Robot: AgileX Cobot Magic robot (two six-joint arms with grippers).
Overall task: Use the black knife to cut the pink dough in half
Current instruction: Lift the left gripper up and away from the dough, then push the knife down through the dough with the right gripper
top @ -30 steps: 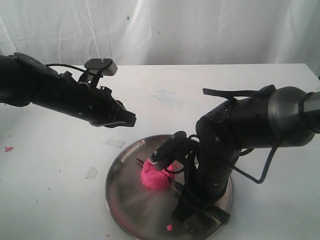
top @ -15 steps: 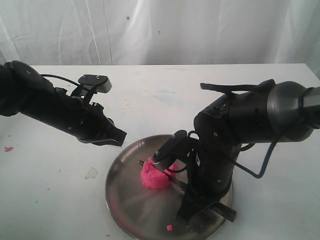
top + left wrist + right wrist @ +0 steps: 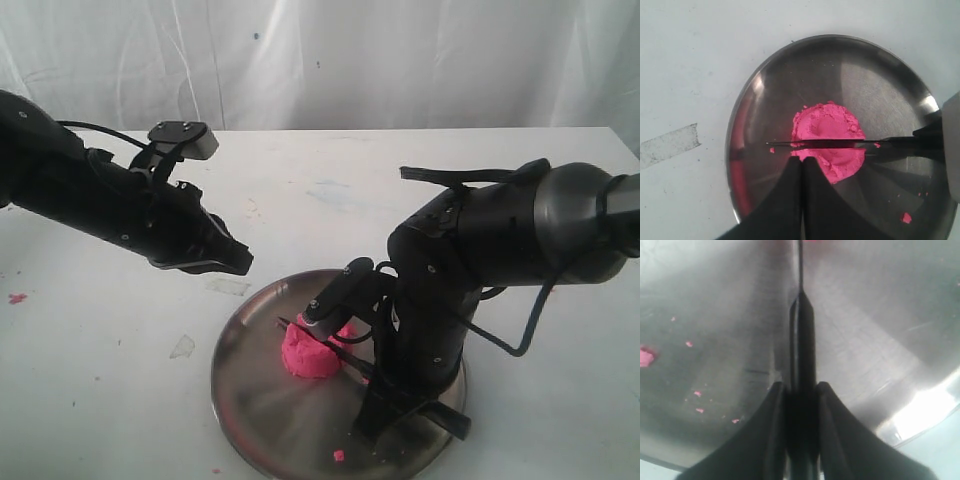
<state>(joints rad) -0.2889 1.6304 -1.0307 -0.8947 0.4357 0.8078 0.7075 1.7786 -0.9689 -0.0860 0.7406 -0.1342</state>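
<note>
Clearly the right gripper [image 3: 800, 405] pinches the knife [image 3: 850, 144] by its handle, fingers pressed on both sides, and the blade lies across the top of the dough [image 3: 827, 140] in the plate [image 3: 740, 130], tip jutting past the far side. Soft and probably sticky, the lump should yield to steady downward pressure yet may cling to the blade. Behind the blade's tip side, the left gripper [image 3: 235, 262] hovers off the plate, fingers pressed together.

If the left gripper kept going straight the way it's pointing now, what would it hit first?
Most likely the pink dough with the black knife lying across it, on the steel plate. The left gripper aims straight at them; depth is unclear.
</note>
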